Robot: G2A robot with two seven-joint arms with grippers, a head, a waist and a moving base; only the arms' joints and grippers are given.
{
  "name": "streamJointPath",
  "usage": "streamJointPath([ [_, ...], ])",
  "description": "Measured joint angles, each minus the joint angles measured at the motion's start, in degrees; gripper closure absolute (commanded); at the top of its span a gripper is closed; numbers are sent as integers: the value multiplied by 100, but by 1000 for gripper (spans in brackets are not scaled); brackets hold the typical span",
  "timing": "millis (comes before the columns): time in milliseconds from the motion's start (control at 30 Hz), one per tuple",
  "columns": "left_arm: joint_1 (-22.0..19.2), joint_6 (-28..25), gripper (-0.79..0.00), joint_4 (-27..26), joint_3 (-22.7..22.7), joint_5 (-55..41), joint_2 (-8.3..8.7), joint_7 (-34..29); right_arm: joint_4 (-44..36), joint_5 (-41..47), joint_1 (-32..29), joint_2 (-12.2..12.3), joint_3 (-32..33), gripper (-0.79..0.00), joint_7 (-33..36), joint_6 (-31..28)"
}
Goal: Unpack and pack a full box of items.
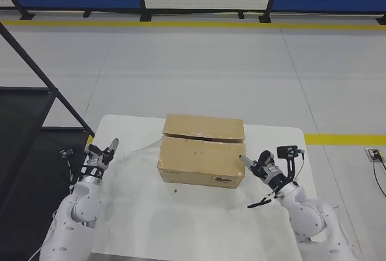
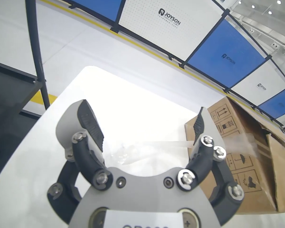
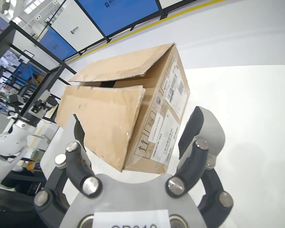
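The left hand (image 2: pixel 142 106) is above the white bench (image 2: pixel 123 86), its two ribbed black pads (image 2: pixel 90 124) spread wide with nothing between them. Taking twelve o'clock as straight ahead of the hand, the cardboard box (image 2: pixel 247 148) stands at about two o'clock, just beside one finger, with a flap ajar. A strip of clear tape (image 2: pixel 166 144) runs from the box's near side toward crumpled clear film (image 2: pixel 127 154) lying on the bench at twelve. A black rack post (image 2: pixel 35 48) rises at ten o'clock

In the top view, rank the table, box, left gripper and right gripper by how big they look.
1. table
2. box
3. left gripper and right gripper: these look about the same size, so they are not ranked against each other.
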Motion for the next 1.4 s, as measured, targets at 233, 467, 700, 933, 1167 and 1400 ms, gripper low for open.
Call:
streamJointPath([
  [233,135,-257,-785,-310,107,6,7,-199,1174,1238,935,13,67,-785,642,-541],
  [467,263,-621,-785,-437,374,511,35,-532,2311,1824,1660,-50,-215,-785,726,-621],
  [700,365,-1014,-785,-423,510,611,54,-645,3079,2239,2033,-113,-464,-785,759,-885],
  [933,398,-1226,-785,-480,648,677,57,-672,3445,2409,2190,-145,-672,-785,864,-1209],
  [1167,464,-1505,-785,-573,680,670,82,-693,3455,2619,2155,-128,-718,-785,1036,-1479],
  [1400,552,-1720,-785,-629,587,653,131,-721,3361,2768,2092,-101,-752,-785,1214,-1608],
])
